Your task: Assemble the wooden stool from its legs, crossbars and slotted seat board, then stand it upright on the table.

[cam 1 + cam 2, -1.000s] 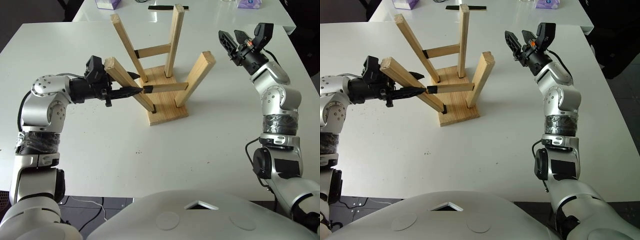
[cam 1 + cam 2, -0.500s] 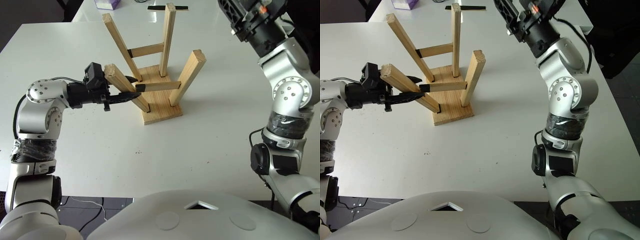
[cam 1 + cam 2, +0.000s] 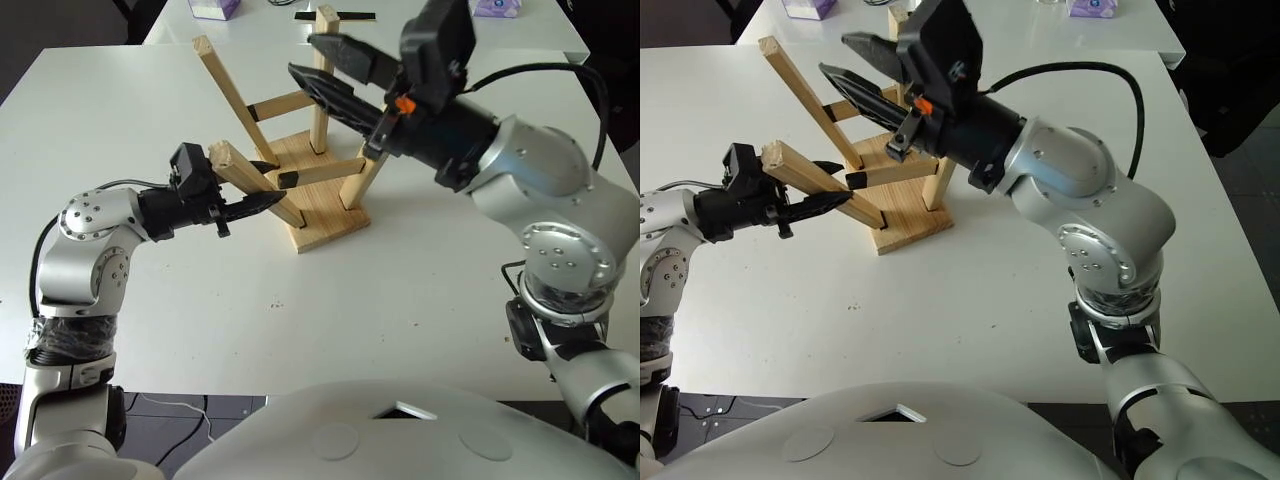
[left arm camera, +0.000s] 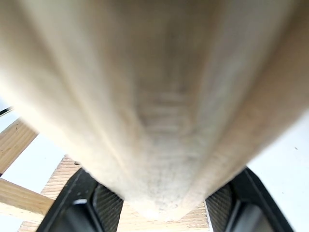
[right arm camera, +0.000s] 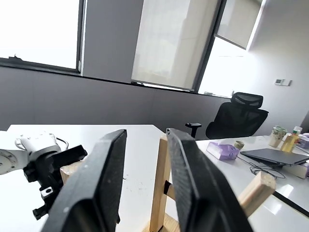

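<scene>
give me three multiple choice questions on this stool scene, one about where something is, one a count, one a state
1. Where is the seat board?
A. flat on the table
B. lifted in the air
C. standing on its edge

2. How many legs point up from it?
A. two
B. three
C. four

3. What state is the right end effector in?
A. shut, fingers touching
B. open
C. shut on a leg

Answers:
1 A, the board lies on the white tabletop with the legs rising from it.
2 C, four wooden legs stand up from the board, one partly behind the right arm.
3 B, its two fingers are spread apart above the legs and clamp nothing.
</scene>
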`<action>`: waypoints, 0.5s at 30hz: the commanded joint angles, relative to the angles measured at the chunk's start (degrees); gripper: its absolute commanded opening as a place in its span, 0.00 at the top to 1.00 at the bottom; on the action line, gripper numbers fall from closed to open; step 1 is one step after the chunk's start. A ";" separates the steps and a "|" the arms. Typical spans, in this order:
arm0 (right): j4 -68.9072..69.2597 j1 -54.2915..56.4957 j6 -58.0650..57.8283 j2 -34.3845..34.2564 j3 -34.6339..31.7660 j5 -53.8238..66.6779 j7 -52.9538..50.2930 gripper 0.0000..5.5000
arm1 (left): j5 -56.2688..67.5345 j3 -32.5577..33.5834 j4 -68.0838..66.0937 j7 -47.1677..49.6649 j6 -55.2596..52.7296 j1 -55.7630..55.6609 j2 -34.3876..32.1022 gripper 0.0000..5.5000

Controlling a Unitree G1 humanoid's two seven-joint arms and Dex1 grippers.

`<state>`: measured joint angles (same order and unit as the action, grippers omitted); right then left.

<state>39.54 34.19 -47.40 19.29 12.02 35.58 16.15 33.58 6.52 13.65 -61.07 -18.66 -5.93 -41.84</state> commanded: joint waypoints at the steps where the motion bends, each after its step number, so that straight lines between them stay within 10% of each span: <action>1: -0.51 -3.43 1.88 2.38 7.39 -7.75 0.16 0.86 | 0.30 -0.98 3.88 4.73 -6.97 1.79 -0.25 0.63; 15: -12.34 -9.71 11.77 0.14 24.61 -31.98 -0.29 1.00 | 1.38 -0.95 6.01 7.89 -11.27 0.51 -0.40 0.63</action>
<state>27.55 26.52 -36.04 19.17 34.45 5.74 14.81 34.62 6.68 21.36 -53.59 -26.94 -5.10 -41.91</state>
